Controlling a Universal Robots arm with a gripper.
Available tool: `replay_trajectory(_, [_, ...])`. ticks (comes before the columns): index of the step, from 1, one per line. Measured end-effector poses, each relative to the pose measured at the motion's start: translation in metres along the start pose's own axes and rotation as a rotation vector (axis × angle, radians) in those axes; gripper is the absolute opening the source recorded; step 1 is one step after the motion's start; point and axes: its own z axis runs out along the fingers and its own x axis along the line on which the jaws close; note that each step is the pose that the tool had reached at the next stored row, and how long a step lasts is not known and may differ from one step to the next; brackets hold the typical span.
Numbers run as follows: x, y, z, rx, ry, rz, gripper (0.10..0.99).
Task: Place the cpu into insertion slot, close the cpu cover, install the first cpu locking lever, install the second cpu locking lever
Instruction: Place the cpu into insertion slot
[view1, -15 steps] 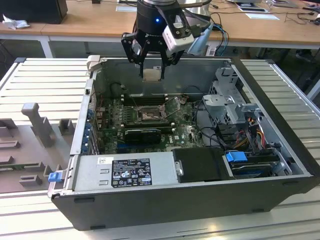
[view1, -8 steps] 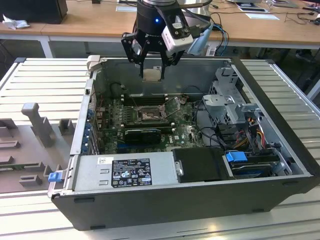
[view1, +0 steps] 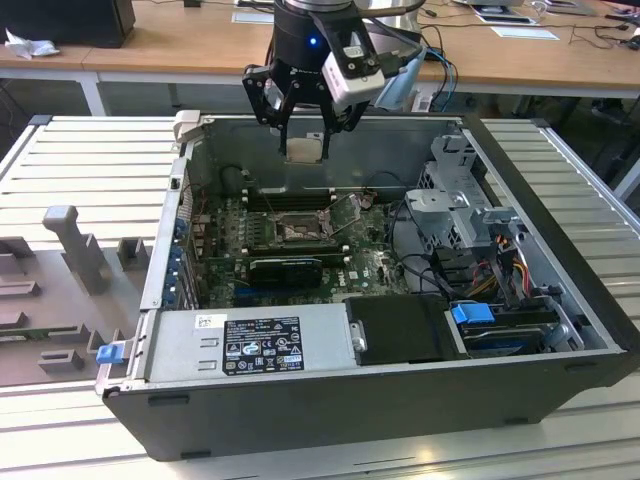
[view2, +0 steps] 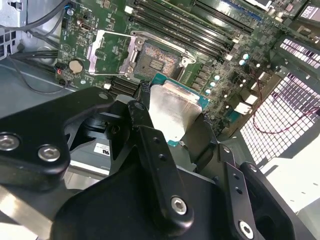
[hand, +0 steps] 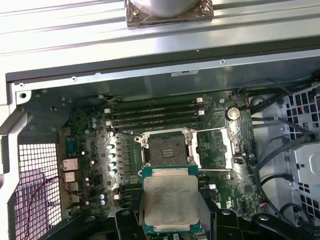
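My gripper (view1: 303, 146) hangs above the open computer case, shut on the cpu (view1: 303, 150), a pale silver square chip with a green edge. In both wrist views the cpu (hand: 170, 200) (view2: 172, 107) sits flat between black fingers (view2: 145, 107), held clear above the green motherboard. The insertion slot (hand: 167, 149) (view2: 157, 61) (view1: 297, 228) lies bare below it, a dark square socket. The cpu cover (hand: 212, 147) (view2: 112, 52), a thin silver frame, is swung open and lies beside the slot.
Long black memory slots (hand: 155, 112) run along the far side of the socket. A grey power supply (view1: 250, 345) fills the case front and a drive cage (view1: 460, 210) with cables stands at the exterior view's right. The case walls (view1: 190, 180) ring the board.
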Motion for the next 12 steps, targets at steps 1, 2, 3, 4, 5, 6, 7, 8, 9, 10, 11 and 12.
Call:
replay_trajectory(1, [0.0,0.0,0.0,0.0,-0.0004,0.004,0.529])
replay_trajectory(2, [0.0,0.0,0.0,0.0,-0.0006,0.007,0.529])
replay_trajectory(3, [0.0,0.0,0.0001,0.0,-0.0009,0.01,0.529])
replay_trajectory(4, [0.0,0.0,0.0001,0.0,-0.0013,0.014,0.529])
replay_trajectory(5, [0.0,0.0,0.0001,0.0,-0.0016,0.017,0.529])
replay_trajectory(6, [0.0,0.0,0.0001,0.0,-0.0018,0.019,0.529])
replay_trajectory(7, [0.0,0.0,0.0,0.0,-0.002,0.022,0.529])
replay_trajectory(8, [0.0,0.0,0.0001,-0.001,-0.0022,0.024,0.529])
replay_trajectory(9, [0.0,0.0,0.0001,-0.001,-0.0024,0.026,0.529])
replay_trajectory(10, [0.0,0.0,0.0001,-0.001,-0.0026,0.029,0.529])
replay_trajectory(11, [0.0,0.0,0.0001,-0.001,-0.003,0.033,0.529])
replay_trajectory(12, [0.0,0.0,0.0001,-0.001,-0.0035,0.039,0.529])
